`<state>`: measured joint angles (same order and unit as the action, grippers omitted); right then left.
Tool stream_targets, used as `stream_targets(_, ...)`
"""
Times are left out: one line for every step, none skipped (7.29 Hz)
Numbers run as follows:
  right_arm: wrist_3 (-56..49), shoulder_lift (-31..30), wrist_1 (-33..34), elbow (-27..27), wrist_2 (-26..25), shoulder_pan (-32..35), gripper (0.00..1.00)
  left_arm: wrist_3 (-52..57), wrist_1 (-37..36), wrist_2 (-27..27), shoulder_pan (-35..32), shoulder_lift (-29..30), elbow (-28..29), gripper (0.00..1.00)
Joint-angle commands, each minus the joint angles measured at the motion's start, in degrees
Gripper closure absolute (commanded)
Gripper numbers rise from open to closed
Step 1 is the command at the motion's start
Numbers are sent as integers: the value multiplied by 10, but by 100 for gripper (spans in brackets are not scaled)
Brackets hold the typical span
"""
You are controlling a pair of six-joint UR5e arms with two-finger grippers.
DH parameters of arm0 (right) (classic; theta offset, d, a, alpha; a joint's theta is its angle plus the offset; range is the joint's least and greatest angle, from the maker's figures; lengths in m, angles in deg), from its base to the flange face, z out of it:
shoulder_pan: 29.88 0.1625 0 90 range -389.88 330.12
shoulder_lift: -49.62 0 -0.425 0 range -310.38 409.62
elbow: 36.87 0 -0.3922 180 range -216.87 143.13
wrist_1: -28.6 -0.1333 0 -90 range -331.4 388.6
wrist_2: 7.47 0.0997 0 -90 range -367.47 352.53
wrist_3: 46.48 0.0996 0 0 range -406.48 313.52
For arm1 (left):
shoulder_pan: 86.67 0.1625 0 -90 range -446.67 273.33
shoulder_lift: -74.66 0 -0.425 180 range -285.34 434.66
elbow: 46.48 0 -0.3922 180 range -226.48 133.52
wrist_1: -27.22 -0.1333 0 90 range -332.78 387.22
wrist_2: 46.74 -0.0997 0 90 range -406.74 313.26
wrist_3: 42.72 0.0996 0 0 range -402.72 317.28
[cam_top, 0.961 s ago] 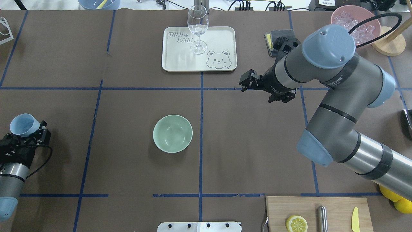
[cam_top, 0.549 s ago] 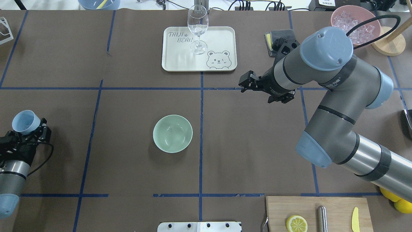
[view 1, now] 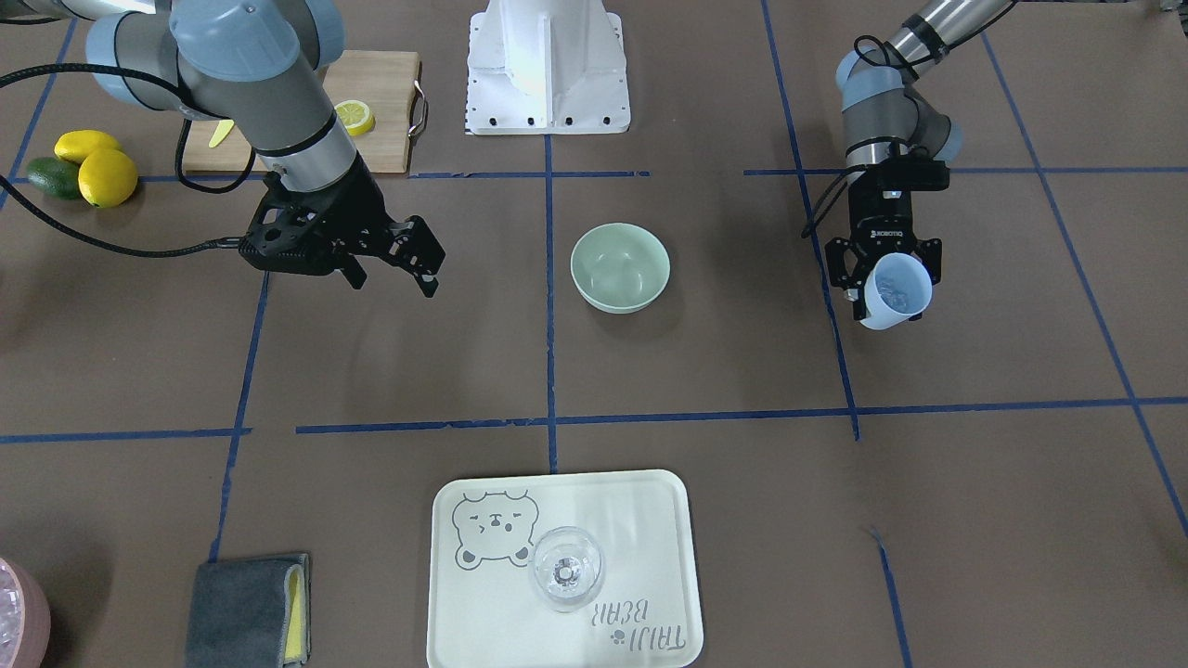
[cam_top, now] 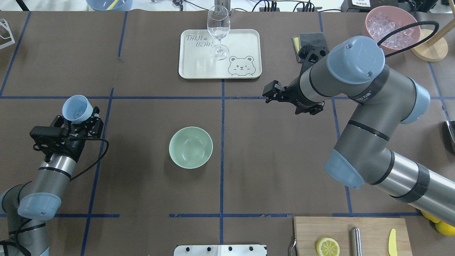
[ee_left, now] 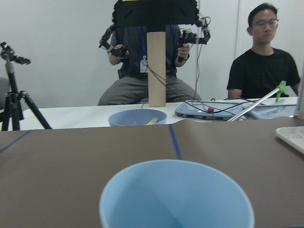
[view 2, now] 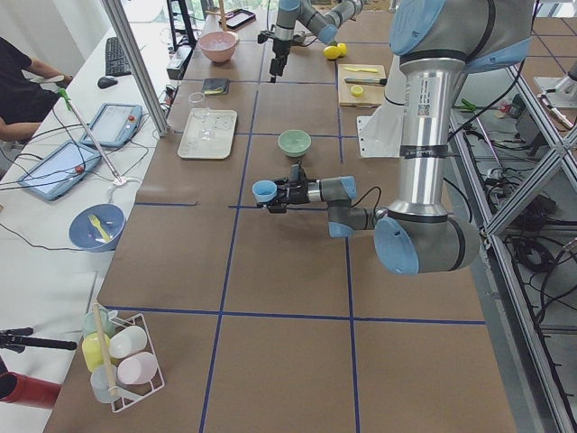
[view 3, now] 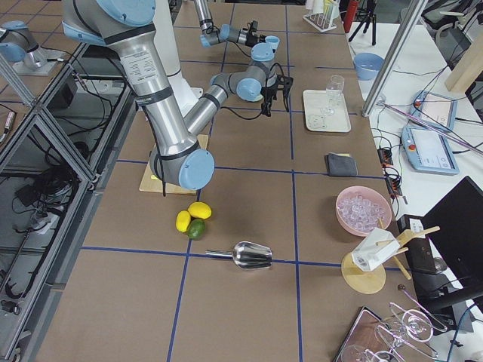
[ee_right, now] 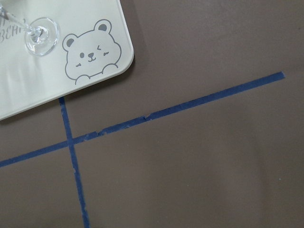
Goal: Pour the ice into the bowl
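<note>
The pale mint-green bowl (cam_top: 191,147) stands empty near the table's middle; it also shows in the front view (view 1: 620,267). My left gripper (cam_top: 78,119) is shut on a light blue cup (cam_top: 77,109), held upright above the table well to the left of the bowl. A few clear ice cubes (view 1: 897,295) show inside the cup (view 1: 896,289). The cup's rim (ee_left: 175,194) fills the bottom of the left wrist view. My right gripper (cam_top: 267,94) is open and empty, above the table to the far right of the bowl, near the tray.
A cream tray (cam_top: 241,42) with a wine glass (cam_top: 218,32) stands at the back. A pink tub of ice (cam_top: 391,25) and a grey cloth (cam_top: 309,41) lie back right. A cutting board (cam_top: 369,227) with a lemon half lies front right.
My left arm has carried the blue cup forward and to the right, nearer the bowl. My right arm has shifted only slightly.
</note>
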<state>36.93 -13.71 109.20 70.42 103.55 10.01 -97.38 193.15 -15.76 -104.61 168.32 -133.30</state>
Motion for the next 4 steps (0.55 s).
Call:
stream_targets(0, -7, -1, 8, 3, 9, 0, 114, 4, 38, 1, 32, -41, 100)
stream_targets(0, -29, -1, 23, 6, 18, 0, 163, 4, 60, 4, 32, -55, 100)
stream_targets(0, -49, -1, 38, 8, 33, 0, 190, -2, 87, 9, 32, -63, 100)
stream_targets(0, -76, -1, 64, 4, 43, 0, 218, -3, 126, 15, 33, -66, 100)
